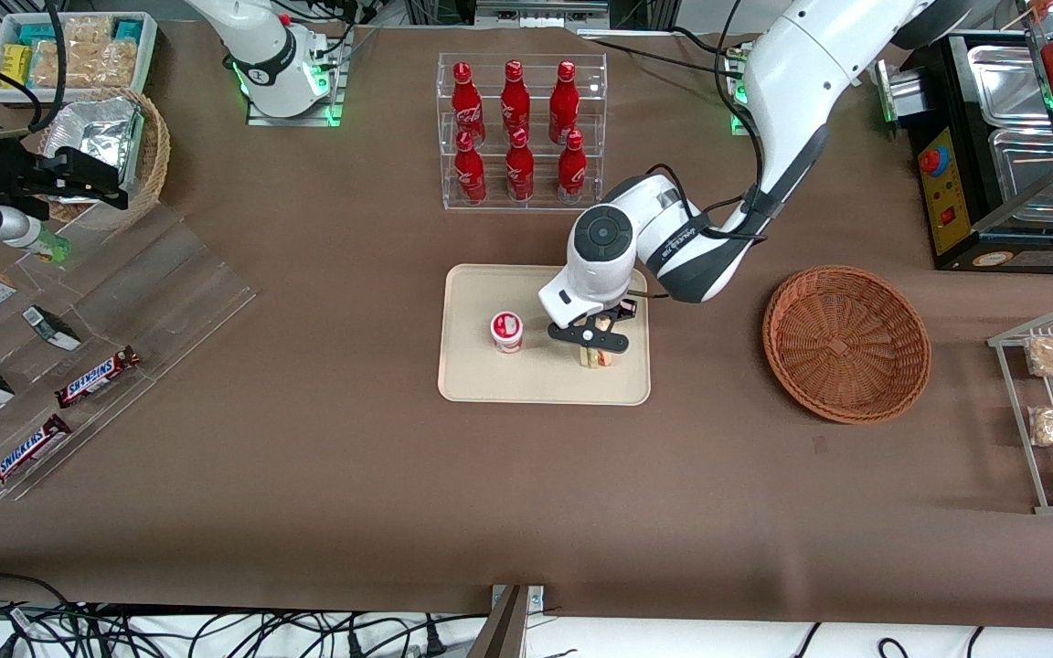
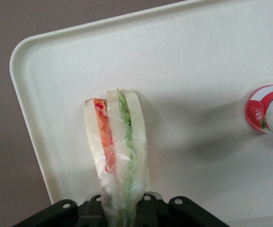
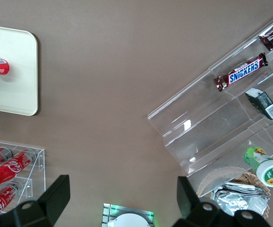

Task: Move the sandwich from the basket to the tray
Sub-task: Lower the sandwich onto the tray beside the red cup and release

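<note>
Brown cloth covers the whole table (image 1: 307,475), which carries everything else. On it is the cream tray (image 1: 490,379), lying near the middle, in front of a clear rack of red bottles (image 1: 517,128). Toward the working arm's end of the table sits the round reddish-brown basket (image 1: 842,343), well apart from the tray, with nothing showing inside it. Over the tray's half nearest the basket hangs the left arm's gripper (image 1: 596,350), pointing down. Its fingers are closed on the upper end of the sandwich (image 2: 117,146) (the wrist view shows white bread, orange-red and green layers under clear wrap). The sandwich stands upright, with its lower end at the tray's surface; whether it rests there cannot be told. Beside it on the tray, just apart, stands a small red-and-white cup (image 1: 507,331).
</note>
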